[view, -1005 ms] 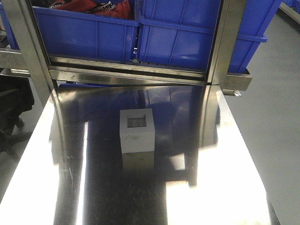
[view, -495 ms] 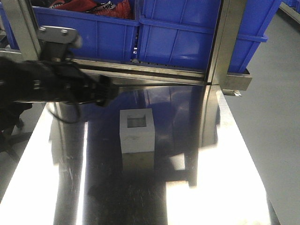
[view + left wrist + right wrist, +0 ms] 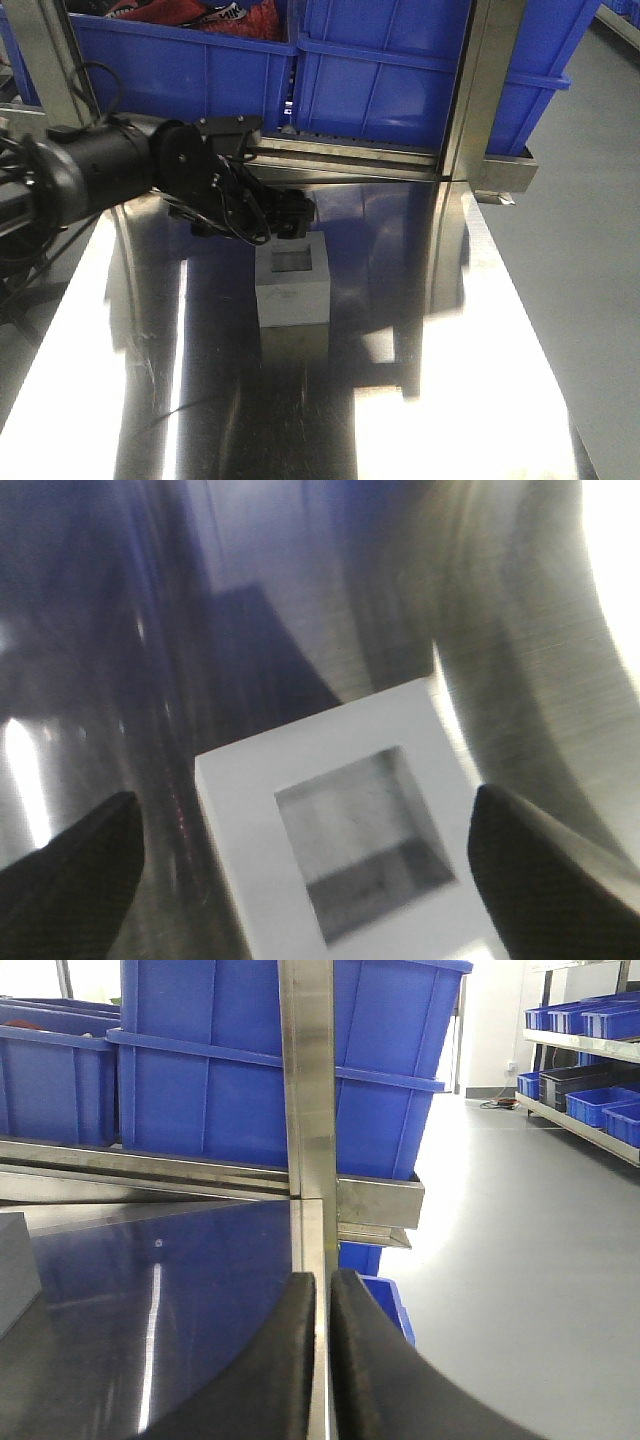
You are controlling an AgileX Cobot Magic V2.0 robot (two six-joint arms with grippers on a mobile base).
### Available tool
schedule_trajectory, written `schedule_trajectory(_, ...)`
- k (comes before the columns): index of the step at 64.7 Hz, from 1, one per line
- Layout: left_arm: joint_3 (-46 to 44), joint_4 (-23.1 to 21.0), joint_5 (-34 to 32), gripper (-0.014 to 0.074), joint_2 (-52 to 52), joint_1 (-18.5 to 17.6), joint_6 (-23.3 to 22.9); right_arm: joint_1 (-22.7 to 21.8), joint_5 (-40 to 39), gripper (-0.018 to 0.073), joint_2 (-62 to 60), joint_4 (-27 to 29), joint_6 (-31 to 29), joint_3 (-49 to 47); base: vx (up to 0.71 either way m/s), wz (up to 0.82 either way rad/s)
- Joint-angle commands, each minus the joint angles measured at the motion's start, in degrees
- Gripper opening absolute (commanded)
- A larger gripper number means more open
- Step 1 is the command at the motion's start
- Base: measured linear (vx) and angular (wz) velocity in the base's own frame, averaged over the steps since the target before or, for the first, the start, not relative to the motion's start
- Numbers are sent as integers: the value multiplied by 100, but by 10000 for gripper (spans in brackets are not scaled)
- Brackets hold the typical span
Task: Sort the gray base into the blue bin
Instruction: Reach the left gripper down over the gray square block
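Note:
The gray base [image 3: 292,290] stands on the steel table [image 3: 480,380] with its square recess facing up. My left gripper [image 3: 288,218] hangs just above its far edge, at the end of the black arm reaching in from the left. In the left wrist view the gripper [image 3: 304,796] is open, its dark fingertips [image 3: 95,860] wide apart on either side of the base [image 3: 240,810] and not touching it. My right gripper [image 3: 322,1278] is shut and empty, well above the table's right edge. Blue bins [image 3: 400,80] stand on the rack behind the table.
The left bin [image 3: 180,70] holds red and dark items. Steel rack posts [image 3: 480,90] and a rail [image 3: 280,155] stand between table and bins. The gray floor [image 3: 590,260] lies beyond the table's right edge. More blue bins sit on shelves far right [image 3: 600,1100].
My left arm has come in from the left and swung right until its gripper is over the gray base. The base has not moved.

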Motion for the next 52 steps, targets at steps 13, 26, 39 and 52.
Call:
schedule_trajectory(13,-278,-54,-48,613,121,20,-313,-25,-434,-4,-45,-22,-38,5,0,0)
schedule_trajectory(26,-278,-54,145,607,292,20,-323,-25,-434,-4,-45,-22,-38,5,0,0)
schedule_trajectory(39,-278,-54,203,586,319,20,-323,-25,-434,-4,-45,-22,-38,5,0,0)
schedule_trajectory(52,-278,-54,338,533,319,20,-323,-25,-434,-4,-45,-22,-38,5,0,0)
